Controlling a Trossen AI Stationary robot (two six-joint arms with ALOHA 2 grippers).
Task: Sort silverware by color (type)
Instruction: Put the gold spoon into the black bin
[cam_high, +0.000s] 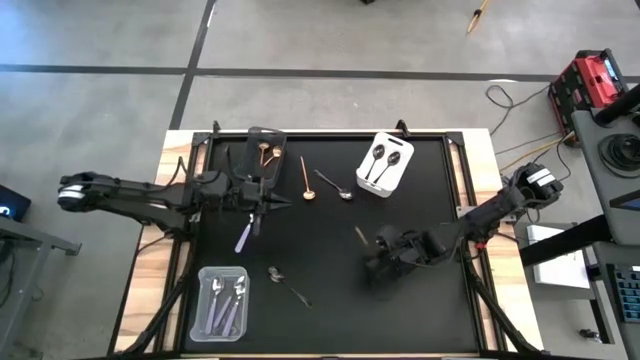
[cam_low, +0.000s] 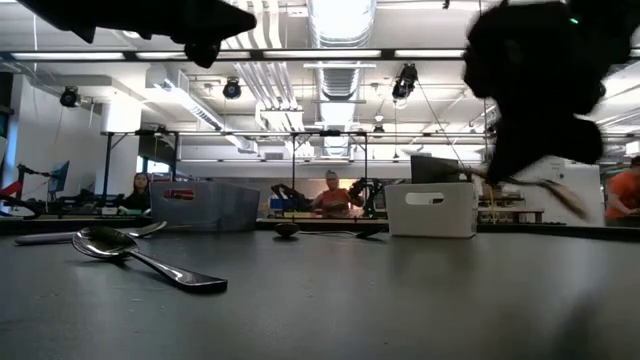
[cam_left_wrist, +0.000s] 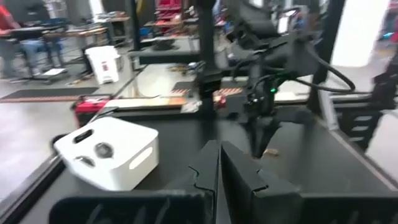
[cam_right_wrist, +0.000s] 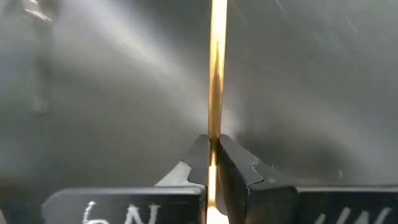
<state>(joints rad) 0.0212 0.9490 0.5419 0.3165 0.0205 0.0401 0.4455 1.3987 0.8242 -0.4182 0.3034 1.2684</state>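
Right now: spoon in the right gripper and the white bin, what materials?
Spoon in the shut right gripper: looks like gold-finished metal, going by its bright streaky sheen. White bin: probably matte moulded plastic, with rounded corners and a cut-out handle.

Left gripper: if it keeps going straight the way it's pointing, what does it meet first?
Judging by its wrist view, the shut left gripper points across the mat at the right arm's gripper, the first thing in line; the white bin sits off to the side. Depth is unclear.
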